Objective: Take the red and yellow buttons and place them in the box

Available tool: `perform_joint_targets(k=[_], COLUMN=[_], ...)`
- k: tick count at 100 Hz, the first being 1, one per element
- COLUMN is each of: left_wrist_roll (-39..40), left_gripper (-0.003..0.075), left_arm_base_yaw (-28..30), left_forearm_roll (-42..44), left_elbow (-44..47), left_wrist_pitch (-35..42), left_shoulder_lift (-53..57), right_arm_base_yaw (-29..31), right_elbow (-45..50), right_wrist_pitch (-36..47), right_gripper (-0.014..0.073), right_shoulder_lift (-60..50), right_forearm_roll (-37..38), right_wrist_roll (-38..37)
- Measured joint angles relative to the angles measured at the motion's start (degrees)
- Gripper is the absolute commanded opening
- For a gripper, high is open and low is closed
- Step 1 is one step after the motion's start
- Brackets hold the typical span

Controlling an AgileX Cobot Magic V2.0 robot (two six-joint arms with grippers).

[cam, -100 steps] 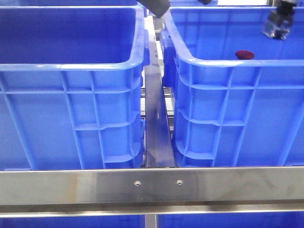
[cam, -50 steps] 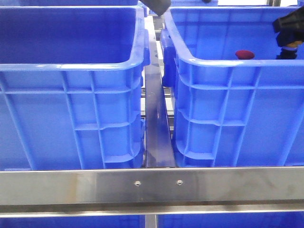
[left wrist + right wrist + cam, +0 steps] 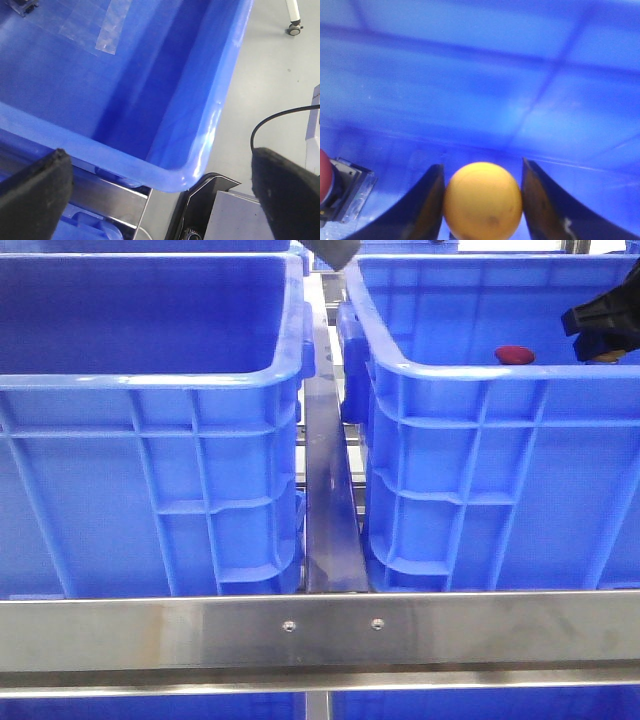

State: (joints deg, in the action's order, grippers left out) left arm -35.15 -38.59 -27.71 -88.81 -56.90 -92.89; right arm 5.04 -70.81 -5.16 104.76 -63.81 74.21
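The yellow button point(image 3: 483, 200) sits between the dark fingers of my right gripper point(image 3: 482, 167), and both fingers touch its sides. In the front view that gripper point(image 3: 603, 328) is low inside the right blue box point(image 3: 440, 370), near its right wall, with a sliver of yellow beneath it. The dark red button point(image 3: 514, 354) lies on the floor of the same box, left of the gripper; the right wrist view catches its red cap point(image 3: 324, 176) at the edge. My left gripper point(image 3: 160, 200) is open wide over a blue crate's corner point(image 3: 190, 170), holding nothing.
A second blue crate point(image 3: 150, 375) stands on the left, separated from the box by a steel rail point(image 3: 328, 490). A steel crossbar point(image 3: 320, 630) runs along the front. A dark part of an arm point(image 3: 335, 250) shows at the top between the crates.
My right gripper has come down and to the right into the right box, carrying the yellow button. The red button has not moved.
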Motion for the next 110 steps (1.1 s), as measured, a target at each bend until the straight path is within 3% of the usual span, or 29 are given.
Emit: perform_joint_targets(k=[9, 52, 68, 94, 110], left_wrist_roll=[0.0, 0.0, 0.0, 0.0, 0.0], left_gripper=[0.0679, 0.0679, 0.0679, 0.0679, 0.0679], left_arm_base_yaw=[0.0, 0.0, 0.0, 0.0, 0.0], left_forearm_roll=[0.0, 0.0, 0.0, 0.0, 0.0], left_elbow=[0.0, 0.0, 0.0, 0.0, 0.0], left_wrist_pitch=[0.1, 0.1, 0.4, 0.6, 1.0], left_shoulder_lift=[0.0, 0.0, 0.0, 0.0, 0.0], right_arm_base_yaw=[0.0, 0.0, 0.0, 0.0, 0.0], right_elbow=[0.0, 1.9, 7.6, 20.2, 27.3], right_wrist_pitch=[0.0, -1.6, -2.3, -2.6, -3.6], right_gripper=[0.0462, 0.0441, 0.0323, -0.0077, -0.0069], right_shoulder_lift=[0.2, -6.9, -14.7, -31.4, -43.0], right_forearm_roll=[0.0, 0.0, 0.0, 0.0, 0.0], right_wrist_roll=[0.0, 0.0, 0.0, 0.0, 0.0])
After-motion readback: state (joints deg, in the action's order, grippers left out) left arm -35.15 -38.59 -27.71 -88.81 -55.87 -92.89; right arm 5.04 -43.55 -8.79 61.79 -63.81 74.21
